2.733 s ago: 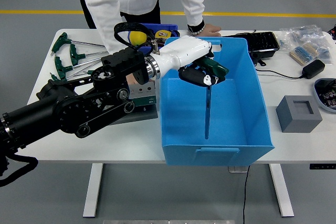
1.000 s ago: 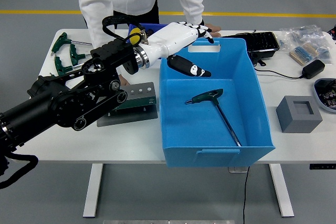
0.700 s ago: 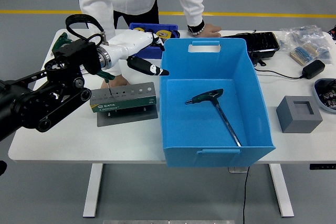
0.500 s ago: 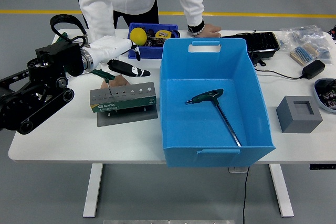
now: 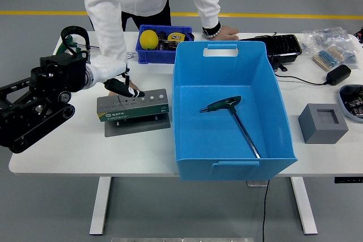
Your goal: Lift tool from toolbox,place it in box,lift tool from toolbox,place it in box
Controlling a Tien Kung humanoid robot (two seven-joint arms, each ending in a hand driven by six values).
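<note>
A green T-handle hex key point(image 5: 233, 116) lies on the floor of the big blue box point(image 5: 273, 83), which stands in the middle of the table. The grey and green tool stand point(image 5: 134, 107) sits to the left of the box. My left hand point(image 5: 123, 86), white with black fingers, is above the stand's left end, with its fingers relaxed and holding nothing. A person stands at the far side; one hand point(image 5: 225, 31) rests on the table behind the box, and one sleeve point(image 5: 110, 38) reaches down beside my hand.
A small blue bin point(image 5: 162, 40) with a yellow ball stands behind the stand. More green T-handle tools point(image 5: 67, 44) lie at the far left. A grey block point(image 5: 322, 122), a black adapter point(image 5: 339, 73), a black tray point(image 5: 282, 47) and bags point(image 5: 332, 42) lie to the right.
My left hand let the hex key go into the blue box, then drew back left out of the box and came down over the tool stand, empty.
</note>
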